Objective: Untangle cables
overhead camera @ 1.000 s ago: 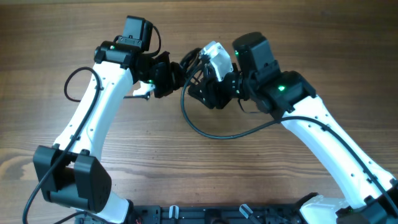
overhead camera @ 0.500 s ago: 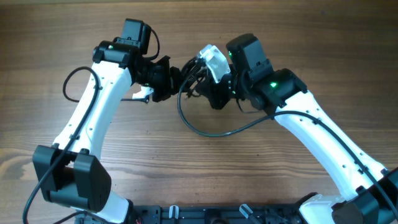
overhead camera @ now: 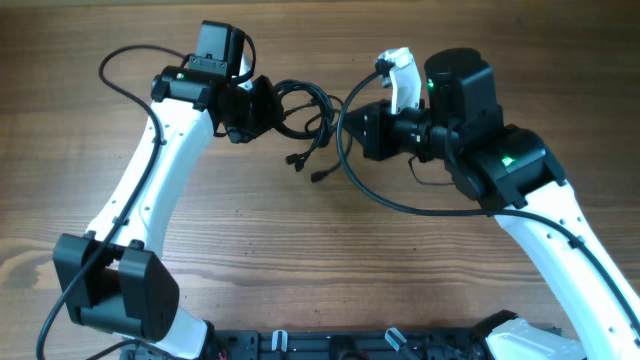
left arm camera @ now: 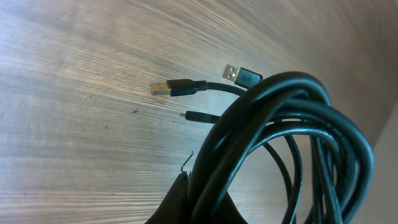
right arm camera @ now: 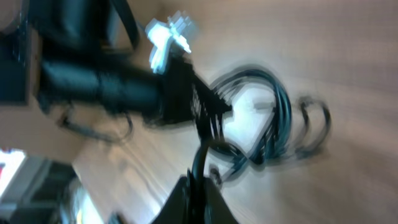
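Note:
The cables point(overhead camera: 300, 104) form a bundle of thin black loops between my two grippers, with plug ends point(overhead camera: 305, 168) hanging above the table. My left gripper point(overhead camera: 262, 108) is shut on the bundle's left side. In the left wrist view the loops point(left arm camera: 292, 124) rise out of the shut left gripper point(left arm camera: 202, 208), and metal USB plugs point(left arm camera: 163, 88) hang above the wood beyond. My right gripper point(overhead camera: 358, 128) is to the right of the bundle. In the blurred right wrist view the right gripper point(right arm camera: 200, 186) is shut on one black strand that leads up to the loops point(right arm camera: 261, 118).
A thicker black arm cable point(overhead camera: 400, 205) sweeps in an arc from the right wrist's white camera point(overhead camera: 398, 72) across the table. Another arm cable point(overhead camera: 118, 75) loops at the far left. The wooden table point(overhead camera: 250, 260) lies bare in front of both arms.
The right gripper has shut on a strand and moved right, away from the left gripper. The bundle has spread out and its plug ends now hang above the table.

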Robot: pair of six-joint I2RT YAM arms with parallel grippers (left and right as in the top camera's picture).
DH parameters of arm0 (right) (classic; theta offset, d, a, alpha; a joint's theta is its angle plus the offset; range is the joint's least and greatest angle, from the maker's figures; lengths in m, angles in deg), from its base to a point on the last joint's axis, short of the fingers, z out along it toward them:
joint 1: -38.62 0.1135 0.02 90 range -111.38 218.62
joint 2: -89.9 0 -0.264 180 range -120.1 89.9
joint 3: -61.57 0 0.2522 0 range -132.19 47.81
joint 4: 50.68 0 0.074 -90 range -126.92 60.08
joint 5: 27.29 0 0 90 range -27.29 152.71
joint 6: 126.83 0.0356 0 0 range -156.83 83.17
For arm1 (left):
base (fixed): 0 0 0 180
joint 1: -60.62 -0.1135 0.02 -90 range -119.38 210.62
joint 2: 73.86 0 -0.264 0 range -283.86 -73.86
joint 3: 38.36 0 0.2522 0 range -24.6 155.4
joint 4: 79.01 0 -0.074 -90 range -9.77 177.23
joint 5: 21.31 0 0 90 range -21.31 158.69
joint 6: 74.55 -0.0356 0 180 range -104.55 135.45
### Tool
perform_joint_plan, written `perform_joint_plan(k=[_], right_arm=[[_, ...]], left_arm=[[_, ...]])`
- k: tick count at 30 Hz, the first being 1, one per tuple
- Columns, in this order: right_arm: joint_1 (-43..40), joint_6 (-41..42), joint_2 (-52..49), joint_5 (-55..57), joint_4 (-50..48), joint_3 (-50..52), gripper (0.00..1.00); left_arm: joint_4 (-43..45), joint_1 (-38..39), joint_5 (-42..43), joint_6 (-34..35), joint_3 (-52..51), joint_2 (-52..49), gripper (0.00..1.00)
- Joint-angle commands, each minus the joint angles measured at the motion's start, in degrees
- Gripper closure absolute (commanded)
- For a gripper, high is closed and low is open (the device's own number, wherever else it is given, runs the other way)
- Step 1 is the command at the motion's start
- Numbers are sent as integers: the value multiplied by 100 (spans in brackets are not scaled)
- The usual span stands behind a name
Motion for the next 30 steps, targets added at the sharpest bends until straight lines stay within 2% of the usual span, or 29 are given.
perform_joint_plan(k=[1,3,5,11,18,20,23,25,27,30], right_arm=[[-68,247,245,105,-802,-120,96],[-68,227,221,527,-920,-120,96],[-68,227,98,964,-1093,-120,96],[-66,299,-234,949,-2339,-120,96],[-24,389,-1126,754,-2968,-120,96],[42,315,-1373,713,-3307,-120,96],[42,-251,-1508,879,-3665,-120,96],[66,-313,-1508,629,-3534,-120,96],[101,-468,-1508,450,-2894,-120,96],[101,-535,-1504,446,-2505,-120,96]], left_arm=[[-61,-107,319,-1405,42,9,96],[-61,-107,638,-1742,42,9,96],[-61,-107,1403,-2173,42,9,96],[-116,-107,1615,-2175,42,9,96],[-101,-107,1617,-2118,42,9,96],[-24,-107,2083,-2087,42,9,96],[26,-109,2732,-2074,42,9,96],[221,-114,2951,-1617,42,9,96],[535,-120,3010,-881,42,9,96],[645,-234,3005,-702,42,9,96]])
